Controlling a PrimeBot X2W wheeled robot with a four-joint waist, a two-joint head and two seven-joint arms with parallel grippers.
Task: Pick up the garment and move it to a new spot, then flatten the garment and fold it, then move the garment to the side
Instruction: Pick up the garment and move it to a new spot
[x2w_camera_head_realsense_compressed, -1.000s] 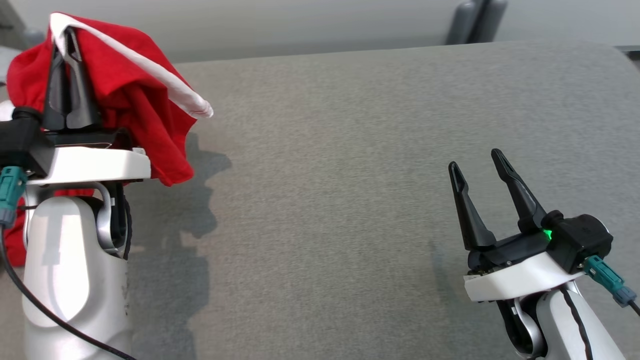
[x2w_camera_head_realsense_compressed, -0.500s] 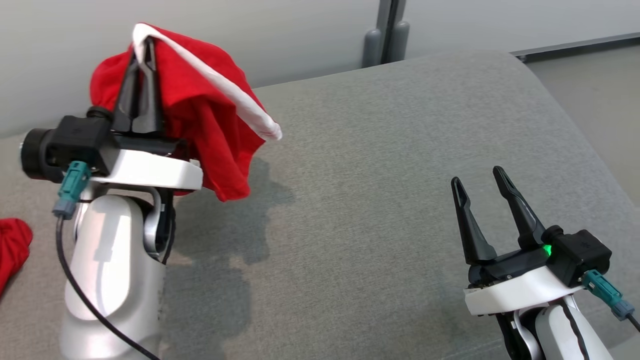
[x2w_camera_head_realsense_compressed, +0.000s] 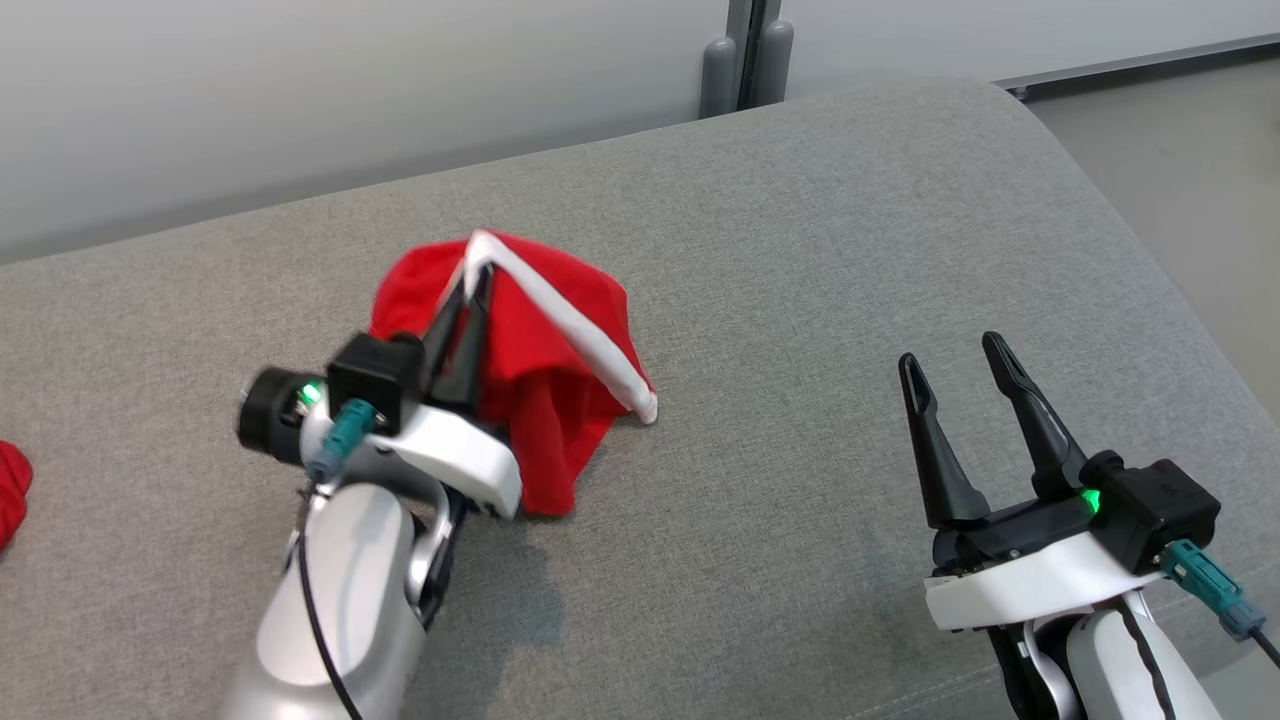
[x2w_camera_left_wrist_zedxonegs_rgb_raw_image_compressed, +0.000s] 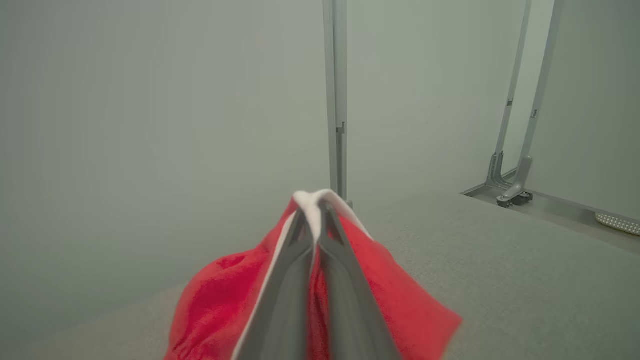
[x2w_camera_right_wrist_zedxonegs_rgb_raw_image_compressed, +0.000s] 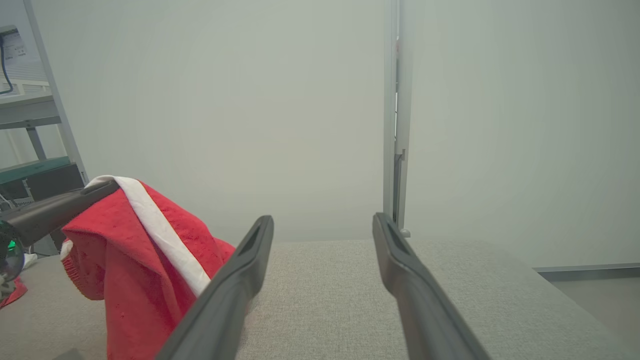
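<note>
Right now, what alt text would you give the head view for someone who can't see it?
The left gripper pinches a white-edged red garment, lifting it over a grey fabric surface. The right gripper hangs open and empty at lower right.

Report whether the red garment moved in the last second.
Yes: the garment, in the left gripper, shifted right toward the wall posts and lower.

A grey fabric-covered surface (x2w_camera_head_realsense_compressed: 800, 300) is stretching out before a pale wall (x2w_camera_head_realsense_compressed: 300, 100), where a grey post (x2w_camera_head_realsense_compressed: 745, 30) is standing upright. A small red cloth (x2w_camera_head_realsense_compressed: 10, 490) is lying at the surface's left edge.
</note>
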